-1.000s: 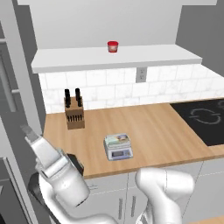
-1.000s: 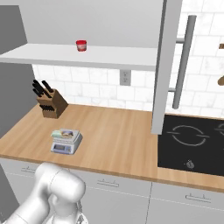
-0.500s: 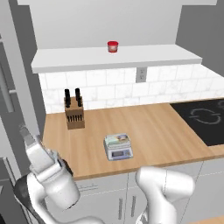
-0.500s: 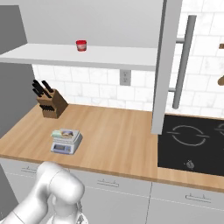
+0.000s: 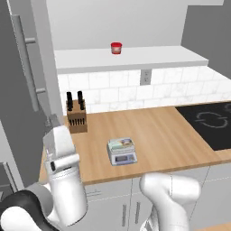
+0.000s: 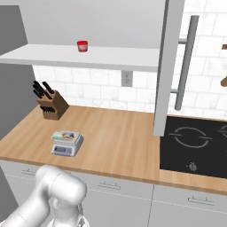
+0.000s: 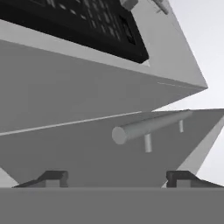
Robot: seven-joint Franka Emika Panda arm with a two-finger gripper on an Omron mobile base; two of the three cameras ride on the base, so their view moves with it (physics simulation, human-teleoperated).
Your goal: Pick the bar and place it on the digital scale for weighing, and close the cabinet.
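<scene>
Gripper (image 7: 117, 178) fingertips are being held apart, gripping nothing, before the cabinet (image 7: 87, 157) door's handle (image 7: 148, 124), which should be pushed squarely, while the bar (image 5: 121, 144) is already lying on the digital scale (image 5: 122, 152) on the tabletop (image 5: 171, 140)

The light grey wall cabinet door (image 5: 27, 67) runs off the frame's upper left. The black glass cooktop (image 5: 212, 122) is cut at the right edge. The small grey digital scale's (image 5: 122, 151) display is unreadable.
</scene>
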